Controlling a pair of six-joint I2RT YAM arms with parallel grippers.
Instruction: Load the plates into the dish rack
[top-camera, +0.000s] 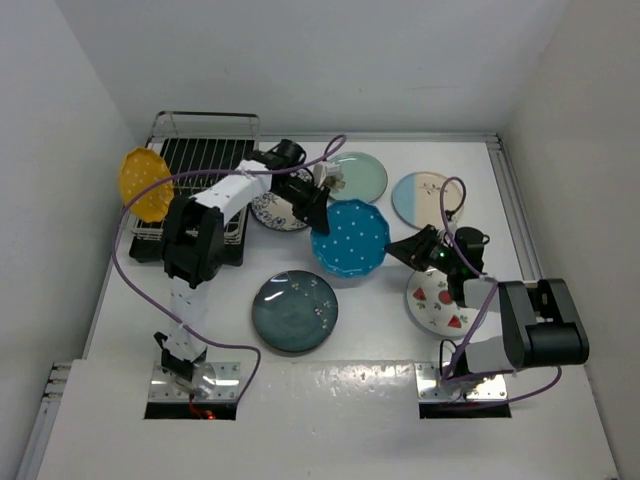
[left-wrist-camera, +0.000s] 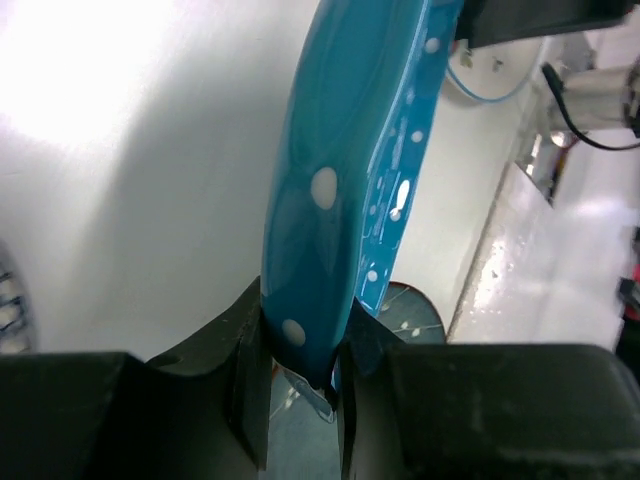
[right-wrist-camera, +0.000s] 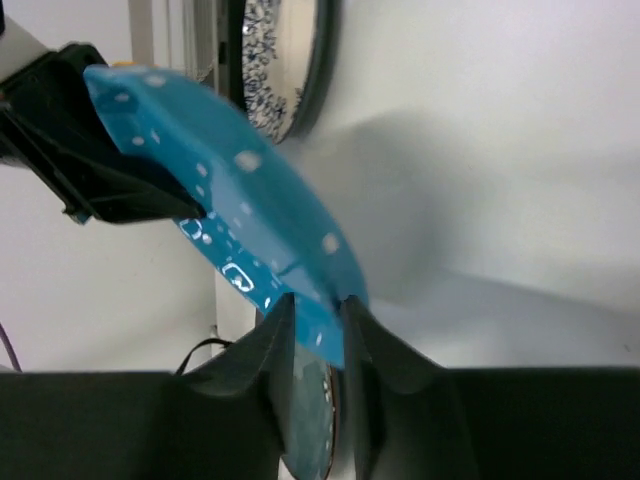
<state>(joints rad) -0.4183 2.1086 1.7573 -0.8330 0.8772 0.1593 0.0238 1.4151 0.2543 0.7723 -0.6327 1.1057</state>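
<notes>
The dotted bright blue plate (top-camera: 350, 238) is held off the table between both grippers. My left gripper (top-camera: 316, 213) is shut on its left rim, and my right gripper (top-camera: 402, 250) is shut on its right rim. In the left wrist view the jaws (left-wrist-camera: 305, 345) pinch the plate (left-wrist-camera: 340, 180) edge-on. In the right wrist view the jaws (right-wrist-camera: 318, 310) close on its rim (right-wrist-camera: 240, 190). The yellow plate (top-camera: 145, 185) stands at the left end of the dish rack (top-camera: 205, 155).
On the table lie the blue-floral plate (top-camera: 272, 212), partly under the left arm, the mint green plate (top-camera: 357, 176), the blue-and-cream plate (top-camera: 425, 198), the dark teal plate (top-camera: 294, 311) and the watermelon plate (top-camera: 435, 303), which is under the right arm.
</notes>
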